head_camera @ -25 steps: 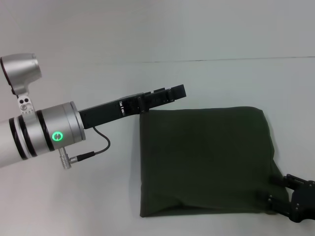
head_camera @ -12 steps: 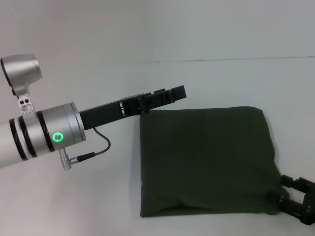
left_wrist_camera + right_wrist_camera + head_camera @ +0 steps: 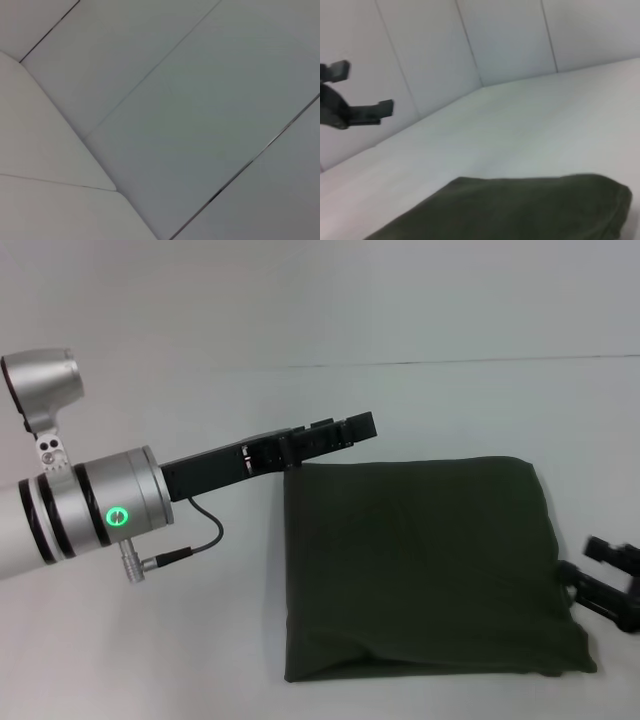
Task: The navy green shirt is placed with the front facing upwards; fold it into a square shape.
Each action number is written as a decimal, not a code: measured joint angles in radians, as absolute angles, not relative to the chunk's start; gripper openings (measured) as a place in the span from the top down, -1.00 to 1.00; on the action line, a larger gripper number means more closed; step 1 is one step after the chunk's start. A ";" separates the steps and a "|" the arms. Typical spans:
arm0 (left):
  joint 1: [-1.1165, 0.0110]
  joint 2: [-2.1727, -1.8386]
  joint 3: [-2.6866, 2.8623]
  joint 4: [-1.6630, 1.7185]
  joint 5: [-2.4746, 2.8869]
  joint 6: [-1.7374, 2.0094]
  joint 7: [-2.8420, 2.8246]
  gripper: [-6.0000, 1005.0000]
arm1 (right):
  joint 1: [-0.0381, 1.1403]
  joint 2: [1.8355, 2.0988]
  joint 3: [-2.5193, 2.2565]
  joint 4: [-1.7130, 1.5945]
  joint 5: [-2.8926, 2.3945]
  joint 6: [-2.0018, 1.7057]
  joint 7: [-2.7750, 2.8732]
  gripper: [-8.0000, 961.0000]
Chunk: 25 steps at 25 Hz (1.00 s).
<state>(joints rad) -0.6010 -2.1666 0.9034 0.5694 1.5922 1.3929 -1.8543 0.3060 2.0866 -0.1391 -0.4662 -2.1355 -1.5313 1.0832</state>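
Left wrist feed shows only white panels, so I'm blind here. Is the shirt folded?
Observer: Yes. The head view shows the dark olive-green cotton shirt lying as a rough square on the white table, with no lettering showing.
Operator: Left tool holding it?
Observer: No. The left tool is open and empty, by the shirt's far left corner.
Operator: Right tool?
Observer: The right tool is open, just off the shirt's right edge, and grips nothing.
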 joint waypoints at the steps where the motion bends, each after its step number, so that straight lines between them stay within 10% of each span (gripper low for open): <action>1: -0.602 -2.166 0.904 0.570 1.592 1.392 -1.854 -0.89 | 0.328 2.089 -0.146 -0.459 -2.140 -1.510 1.085 -0.48; 25: -0.644 -2.092 0.788 0.706 2.194 1.341 -2.270 -0.89 | 0.435 2.072 -0.178 -0.437 -2.082 -1.536 1.024 -0.49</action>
